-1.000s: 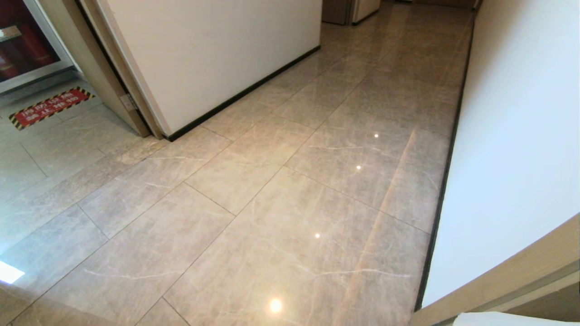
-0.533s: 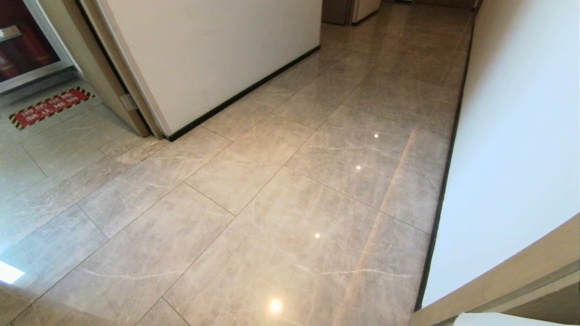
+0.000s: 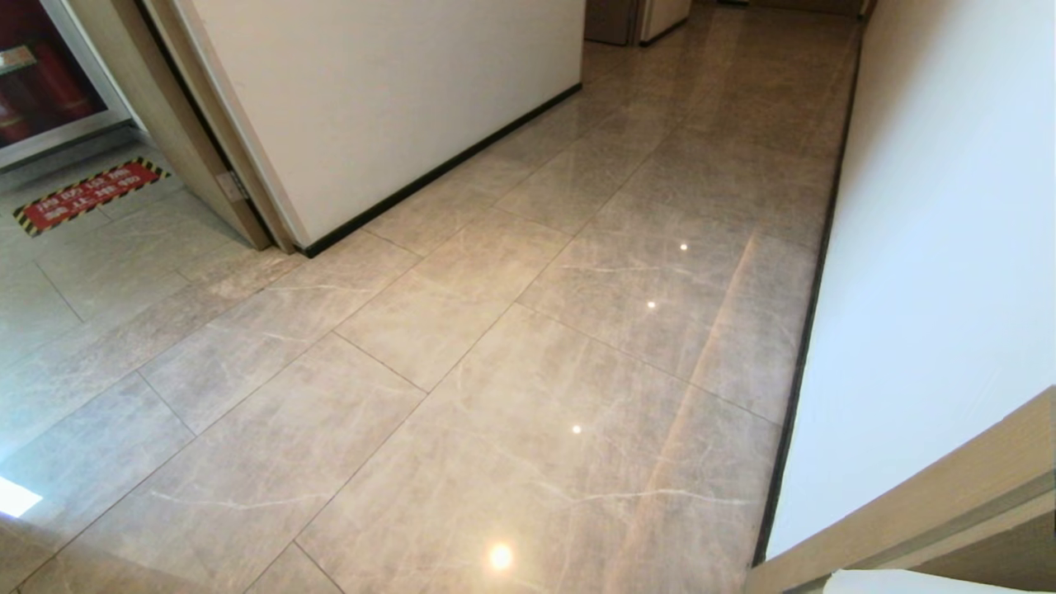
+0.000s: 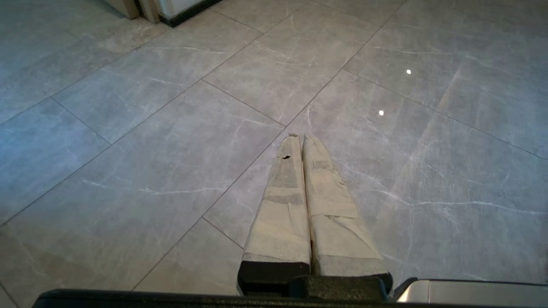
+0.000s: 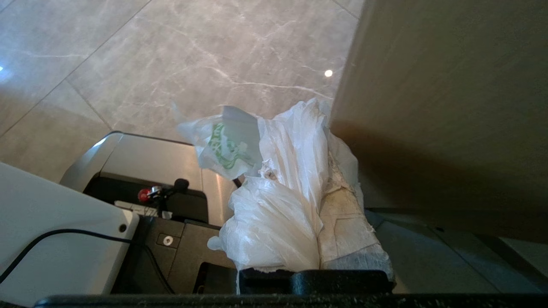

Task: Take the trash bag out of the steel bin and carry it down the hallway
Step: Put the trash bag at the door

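My right gripper [image 5: 319,179] is clamped on the trash bag [image 5: 274,205], whose crumpled white plastic bunches over the fingers above the robot's base [image 5: 141,158]. My left gripper [image 4: 302,139] is closed and empty, pointing toward twelve o'clock over the hallway [image 3: 577,272] tiles.

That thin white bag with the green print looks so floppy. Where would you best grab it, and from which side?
Grip the bunched plastic at the top of the trash bag, coming from above so the body hangs below. The film is thin and crumpled and gives no firm wall to pinch, but gathered folds do. The right tool is shut on just such a bunch.
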